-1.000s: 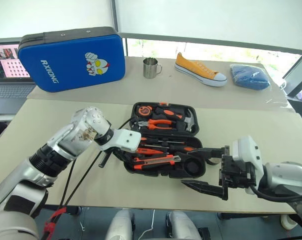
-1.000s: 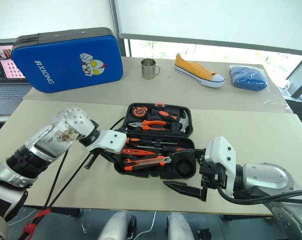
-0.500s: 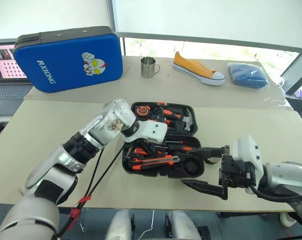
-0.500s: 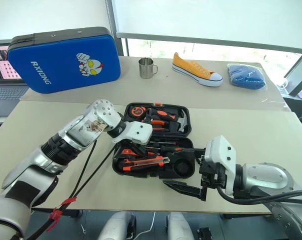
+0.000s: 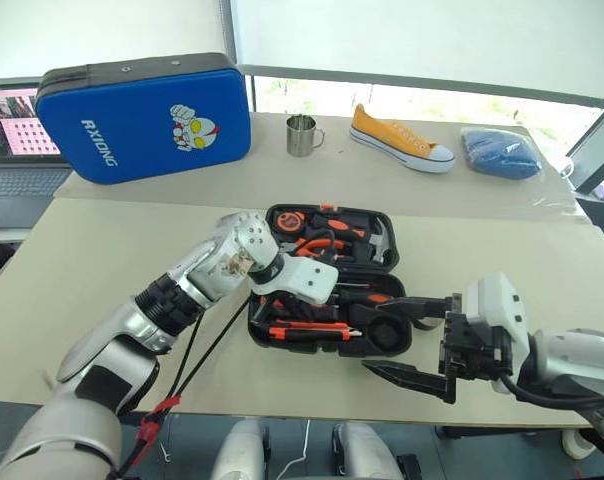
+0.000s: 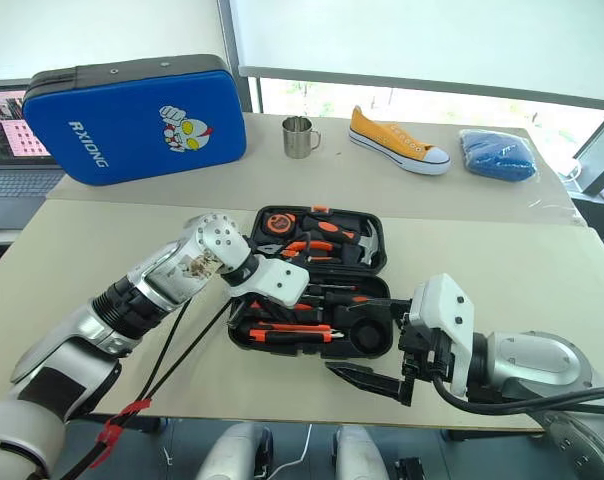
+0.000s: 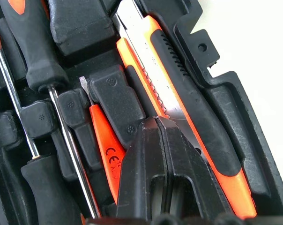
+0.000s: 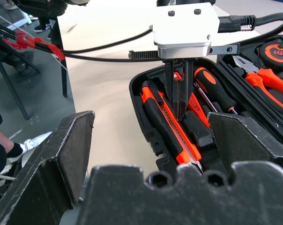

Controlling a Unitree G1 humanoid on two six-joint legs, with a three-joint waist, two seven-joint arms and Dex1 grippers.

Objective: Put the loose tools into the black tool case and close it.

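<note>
The case is lying open on the near table, lid half flat behind the tray half. The tools already look seated: two screwdrivers, the slim tool and the knife are packed side by side in the tray's recesses, and the tape roll is parked in the lid half, at its left corner.

The left gripper is pinched fully shut with nothing between the tips, pointed down and resting right at the knife, looks like it's being pressed home. The right gripper is spread wide and empty, held just off the tray's right end.

Handling-wise, probably nothing tricky here. The tools are stiff, light and rubber-gripped, so slipping isn't likely; if one needs reseating, it's best taken mid-handle, not by the thin shaft. The knife is long and flat, so pressure near the middle should snap it in evenly. The case itself is hard moulded plastic, rigid but light enough to skate on the smooth table, so the tray probably has to be steadied while the lid is swung over by its far edge. Anything sitting proud is likely to stop it from latching.
</note>
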